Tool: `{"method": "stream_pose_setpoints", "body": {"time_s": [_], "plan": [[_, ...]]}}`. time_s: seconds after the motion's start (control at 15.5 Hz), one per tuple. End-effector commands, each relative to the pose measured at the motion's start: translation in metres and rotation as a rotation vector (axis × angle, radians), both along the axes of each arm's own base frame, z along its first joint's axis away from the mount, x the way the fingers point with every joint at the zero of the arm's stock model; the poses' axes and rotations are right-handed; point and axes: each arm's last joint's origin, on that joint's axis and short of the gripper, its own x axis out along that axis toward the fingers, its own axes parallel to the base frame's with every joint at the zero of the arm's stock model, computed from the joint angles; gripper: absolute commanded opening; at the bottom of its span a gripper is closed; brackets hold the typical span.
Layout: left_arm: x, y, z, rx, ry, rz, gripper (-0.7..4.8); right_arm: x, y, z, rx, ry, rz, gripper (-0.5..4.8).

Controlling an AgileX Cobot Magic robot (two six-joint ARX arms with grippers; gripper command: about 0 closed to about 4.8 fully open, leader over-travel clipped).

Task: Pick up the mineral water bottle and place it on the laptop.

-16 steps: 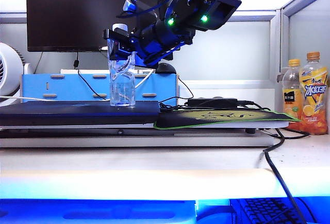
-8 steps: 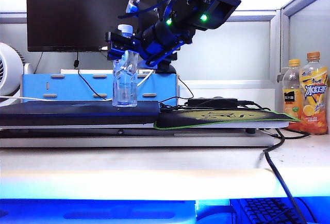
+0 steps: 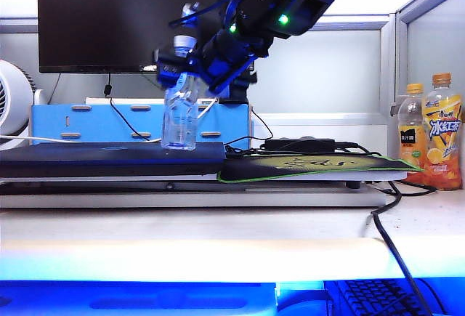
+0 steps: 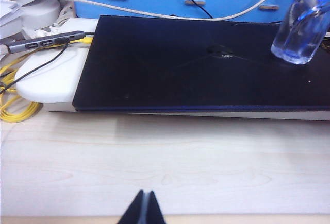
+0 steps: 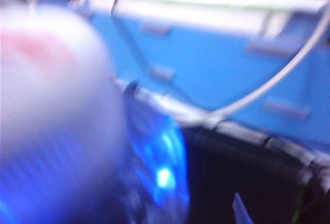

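The mineral water bottle (image 3: 179, 116) stands on the right end of the laptop (image 3: 109, 158), leaning a little with its cap tipped right. My right gripper (image 3: 176, 65) sits around the bottle's neck and shoulder, jaws spread wider than the bottle, so it is open. In the right wrist view the bottle (image 5: 62, 121) is a large blur, and one fingertip (image 5: 240, 212) stands apart from it. The left wrist view shows the dark laptop (image 4: 206, 74) and the bottle (image 4: 301, 33) on its far corner. My left gripper (image 4: 144, 207) hangs shut over the bare wooden desk, well short of the laptop.
Behind the laptop are a blue box (image 3: 87, 120) and a black monitor (image 3: 131, 18). A green-edged mouse pad (image 3: 312, 165) with a power brick lies to the right, and two orange drinks (image 3: 436, 131) stand far right. A white hub (image 4: 51, 74) with yellow cables sits beside the laptop.
My right gripper opened wide near the bottle's neck while shifting right. The bottle's top now leans right. The left arm stayed still.
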Motion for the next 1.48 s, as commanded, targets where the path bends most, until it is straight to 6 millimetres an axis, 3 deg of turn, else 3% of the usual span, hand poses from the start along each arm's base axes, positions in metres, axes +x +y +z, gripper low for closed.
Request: {"method": "stream_pose_setpoints", "body": {"time_s": [0.06,0.26,0.45,0.84,1.29,1.42,1.48], "plan": [[0.0,0.0,0.001,0.001,-0.008,-0.002,-0.02,0.0,0.001,0.025,0.119,-0.165,-0.002,4.79],[0.0,0.0,0.001,0.001,-0.008,-0.003,-0.02,-0.004,0.005,0.033,0.24,-0.178,0.048,4.79],[0.0,0.0,0.001,0.001,-0.008,-0.003,-0.02,-0.009,0.01,0.036,0.236,-0.217,0.22,4.79],[0.0,0.0,0.001,0.001,-0.008,-0.003,-0.02,-0.009,0.01,0.036,0.234,-0.214,0.261,4.79],[0.0,0.0,0.001,0.001,-0.008,-0.003,-0.02,0.009,-0.017,0.038,0.222,-0.247,0.236,4.79],[0.0,0.0,0.001,0.001,-0.008,-0.003,-0.02,0.008,-0.019,0.045,0.241,-0.252,0.255,4.79],[0.0,0.0,0.001,0.001,-0.008,-0.003,-0.02,0.003,-0.022,0.06,0.26,-0.29,0.271,4.79]]}}
